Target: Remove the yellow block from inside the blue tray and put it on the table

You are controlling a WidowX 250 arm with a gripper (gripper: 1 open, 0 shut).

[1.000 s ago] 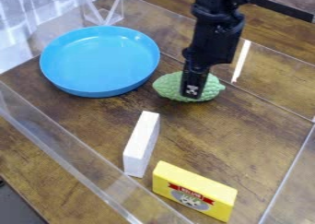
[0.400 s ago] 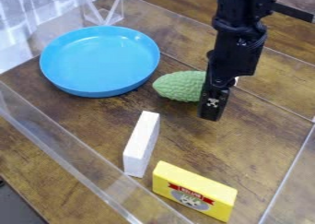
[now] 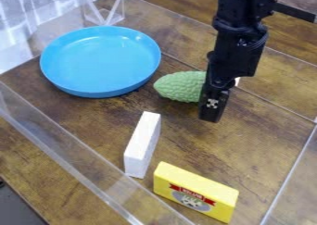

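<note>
The yellow block (image 3: 195, 193), with its red-and-white oval label facing the front, lies on the table (image 3: 266, 145) near the front edge. It is far outside the blue tray (image 3: 99, 60), which holds nothing. My gripper (image 3: 213, 105) points straight down at the middle right, its tips close to the tabletop. It stands just right of a green knobbly object (image 3: 183, 85). It is open and nothing is between its fingers. The yellow block is well in front of it.
A plain white block (image 3: 143, 143) lies between the green object and the yellow block. Clear plastic walls (image 3: 74, 164) border the table along the front left and the back.
The gripper was over the green object a second ago. It has shifted right and down beside it. It has barely moved over the last half second.
</note>
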